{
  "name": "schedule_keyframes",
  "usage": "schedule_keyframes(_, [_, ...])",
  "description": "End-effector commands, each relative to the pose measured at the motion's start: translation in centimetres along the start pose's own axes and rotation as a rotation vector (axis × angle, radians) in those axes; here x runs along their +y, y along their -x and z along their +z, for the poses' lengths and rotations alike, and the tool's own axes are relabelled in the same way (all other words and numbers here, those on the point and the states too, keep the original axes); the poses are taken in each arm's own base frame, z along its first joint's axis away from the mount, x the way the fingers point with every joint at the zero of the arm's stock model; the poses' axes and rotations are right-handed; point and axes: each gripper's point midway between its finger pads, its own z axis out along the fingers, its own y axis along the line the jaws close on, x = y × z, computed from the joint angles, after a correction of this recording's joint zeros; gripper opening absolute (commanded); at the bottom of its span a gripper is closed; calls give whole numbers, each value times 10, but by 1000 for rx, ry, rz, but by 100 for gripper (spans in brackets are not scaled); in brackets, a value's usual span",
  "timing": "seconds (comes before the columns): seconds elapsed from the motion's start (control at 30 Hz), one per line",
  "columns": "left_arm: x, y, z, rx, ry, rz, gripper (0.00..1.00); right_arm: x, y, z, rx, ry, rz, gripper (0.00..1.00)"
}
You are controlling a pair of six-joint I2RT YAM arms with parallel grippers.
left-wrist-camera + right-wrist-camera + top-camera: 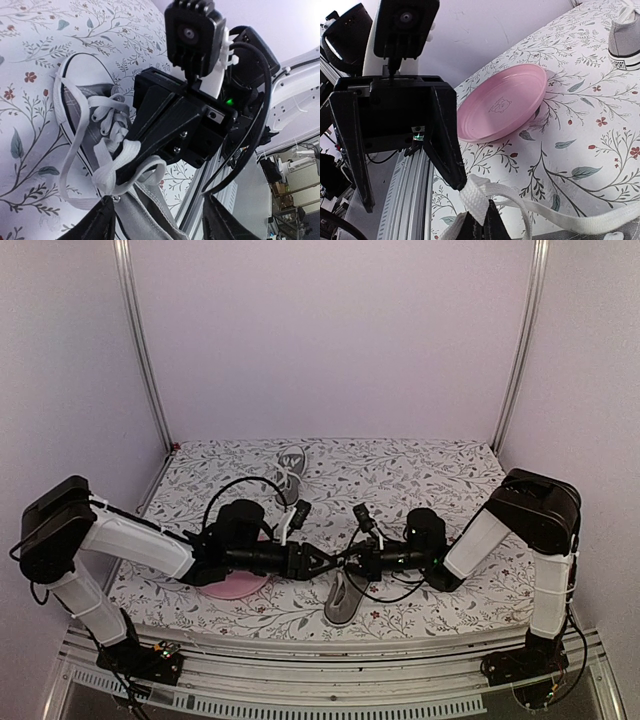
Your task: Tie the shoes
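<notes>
Lace (pixel 472 197) soft, flat, limp, likely slippery; best pinched near a free end, never by the canvas. Near shoe (pixel 342 602) at front of table (pixel 450 480), under both grippers; far shoe (pixel 290 465) well behind. Right gripper (pixel 479 221) clamped on lace; left gripper (pixel 412 195) spread wide, holding nothing.

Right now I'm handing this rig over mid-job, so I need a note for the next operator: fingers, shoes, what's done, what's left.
Left fingers: open, empty, facing the right ones.
Right fingers: shut on a white lace of the near shoe.
Near shoe sits at the front between the arms; far shoe at the back.
Done: no bow visible on the near shoe.
Left: tie it; far shoe's laces unclear.
</notes>
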Motion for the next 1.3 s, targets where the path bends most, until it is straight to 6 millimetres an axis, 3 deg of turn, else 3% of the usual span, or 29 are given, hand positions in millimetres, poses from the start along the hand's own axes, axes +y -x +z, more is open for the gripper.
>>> schedule_keyframes(0.0, [3,3,-13,-47,15,7,55,8,0,0,-1,29,-10,2])
schedule_keyframes(0.23, [16,-26,-2,15,52,-17,20,8,3,0,-4,19,-12,2])
schedule_keyframes(0.37, [19,-33,6,29,54,-22,19,7,4,-1,-6,12,-13,2])
schedule_keyframes(0.77, [13,-26,31,0,-37,-49,14,7,6,-1,-8,9,-14,2])
schedule_keyframes(1.27, [12,-19,35,-40,-82,-48,16,9,7,-3,-7,11,-18,2])
